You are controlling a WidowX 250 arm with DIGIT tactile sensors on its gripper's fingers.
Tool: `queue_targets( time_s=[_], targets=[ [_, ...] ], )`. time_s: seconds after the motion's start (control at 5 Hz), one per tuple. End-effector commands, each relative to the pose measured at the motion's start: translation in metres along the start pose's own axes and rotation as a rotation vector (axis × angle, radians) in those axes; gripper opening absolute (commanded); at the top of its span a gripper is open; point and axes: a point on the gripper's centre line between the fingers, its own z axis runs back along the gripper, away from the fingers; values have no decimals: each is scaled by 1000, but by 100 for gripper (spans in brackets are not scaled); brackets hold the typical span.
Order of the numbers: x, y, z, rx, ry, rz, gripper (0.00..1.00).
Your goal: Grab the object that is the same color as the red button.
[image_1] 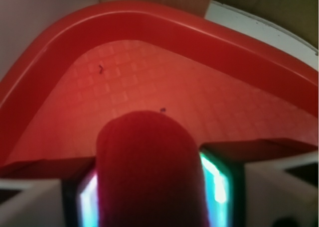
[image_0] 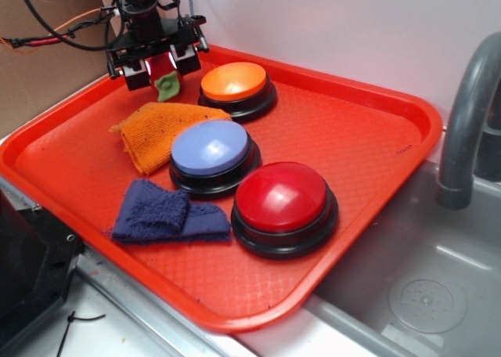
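Gripper (image_0: 159,63) over tray (image_0: 376,122) back corner, jaws clamped on red plush fruit (image_1: 149,172); green leaf (image_0: 167,84) hangs below

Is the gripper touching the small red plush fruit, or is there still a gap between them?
Touching. In the wrist view the red plush fruit fills the space between both fingers of the gripper, with no gap visible on either side.

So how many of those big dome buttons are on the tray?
3: the orange button at the back, the pale blue button in the middle, the red button nearest the front. None looks hidden.
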Motion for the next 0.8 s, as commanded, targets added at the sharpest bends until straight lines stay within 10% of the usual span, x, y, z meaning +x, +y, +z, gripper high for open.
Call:
queue_targets(
  time_s=[0.0, 0.6],
  targets=[
    [5, -1, 75, 10, -47, -150, 0],
    [-48, 20, 185, -201, 46, -445, 0]
  ],
)
